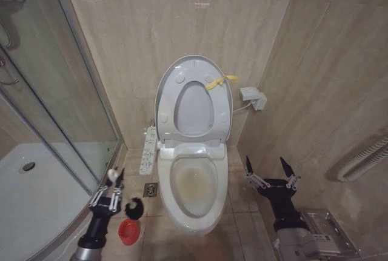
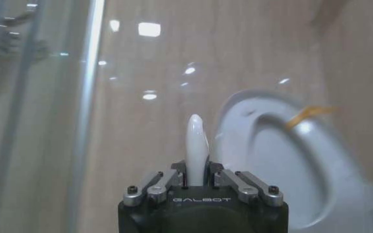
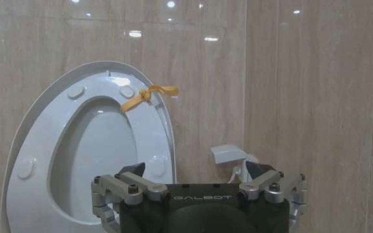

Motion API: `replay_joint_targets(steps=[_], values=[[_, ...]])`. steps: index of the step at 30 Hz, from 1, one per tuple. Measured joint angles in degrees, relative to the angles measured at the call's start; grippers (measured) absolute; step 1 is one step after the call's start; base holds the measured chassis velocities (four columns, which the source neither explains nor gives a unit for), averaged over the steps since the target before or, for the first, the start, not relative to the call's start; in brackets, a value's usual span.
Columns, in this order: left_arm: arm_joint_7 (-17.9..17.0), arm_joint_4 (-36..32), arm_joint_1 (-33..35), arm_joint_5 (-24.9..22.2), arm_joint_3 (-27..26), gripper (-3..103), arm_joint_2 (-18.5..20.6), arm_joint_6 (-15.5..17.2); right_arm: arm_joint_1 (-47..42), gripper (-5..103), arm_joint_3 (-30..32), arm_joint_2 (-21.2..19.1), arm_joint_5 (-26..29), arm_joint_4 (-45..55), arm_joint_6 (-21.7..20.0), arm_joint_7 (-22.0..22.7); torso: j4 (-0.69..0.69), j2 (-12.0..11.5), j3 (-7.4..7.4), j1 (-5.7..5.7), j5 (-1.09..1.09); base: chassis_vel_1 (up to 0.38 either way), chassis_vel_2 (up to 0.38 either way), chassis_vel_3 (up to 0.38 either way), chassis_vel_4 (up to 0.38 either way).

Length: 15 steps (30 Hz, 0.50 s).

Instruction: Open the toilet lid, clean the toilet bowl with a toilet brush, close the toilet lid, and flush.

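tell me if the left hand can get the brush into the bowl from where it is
Probably yes. The left hand is shut on the toilet brush, just beside the toilet bowl. The toilet lid stands raised against the wall, and nothing lies between.

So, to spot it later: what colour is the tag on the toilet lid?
Yellow tag on the raised toilet lid, clearest in the right wrist view.

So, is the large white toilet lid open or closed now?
Open. The glossy white oval toilet lid stands upright against the beige wall, with the ring seat raised too, and the stained white ceramic bowl is exposed.
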Motion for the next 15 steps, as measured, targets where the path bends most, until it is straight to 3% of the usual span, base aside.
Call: replay_joint_targets(steps=[3, 6, 10, 12, 13, 15], values=[[-5.3, 2.8, -0.5, 1.0, -1.3, 22, 0.1, 0.4, 0.0, 100, 0.0, 0.0, 0.0, 0.0, 0.0, 0.0, 0.01, 0.0, 0.00, 0.00, 0.00, 0.000, 0.000, 0.000, 0.000], [-5.9, 6.3, -1.8, 0.5, -1.8, 22, 0.2, -0.8, 0.0, 100, 0.0, 0.0, 0.0, 0.0, 0.0, 0.0, 0.00, 0.0, 0.00, 0.00, 0.01, 0.000, 0.000, 0.000, 0.000], [-3.9, 13.5, -4.7, -1.7, -2.0, 22, 1.0, -4.2, 0.0, 100, 0.0, 0.0, 0.0, 0.0, 0.0, 0.0, 0.02, 0.0, 0.00, 0.00, 0.00, 0.000, 0.000, 0.000, 0.000], [-0.5, 19.3, -7.6, -3.7, -1.6, 22, 1.7, -8.1, 0.0, 100, 0.0, 0.0, 0.0, 0.0, 0.0, 0.0, 0.02, 0.0, 0.00, 0.00, -0.01, 0.000, 0.000, 0.000, 0.000], [-0.5, 19.3, -7.6, -3.7, -1.6, 22, 1.7, -8.1, 0.0, 100, 0.0, 0.0, 0.0, 0.0, 0.0, 0.0, 0.02, 0.0, 0.00, 0.00, -0.01, 0.000, 0.000, 0.000, 0.000], [2.9, 24.3, -10.2, -6.0, -1.0, 22, 2.3, -9.8, 0.0, 100, 0.0, 0.0, 0.0, 0.0, 0.0, 0.0, 0.01, 0.0, 0.01, 0.00, -0.01, 0.000, 0.000, 0.000, 0.000]])
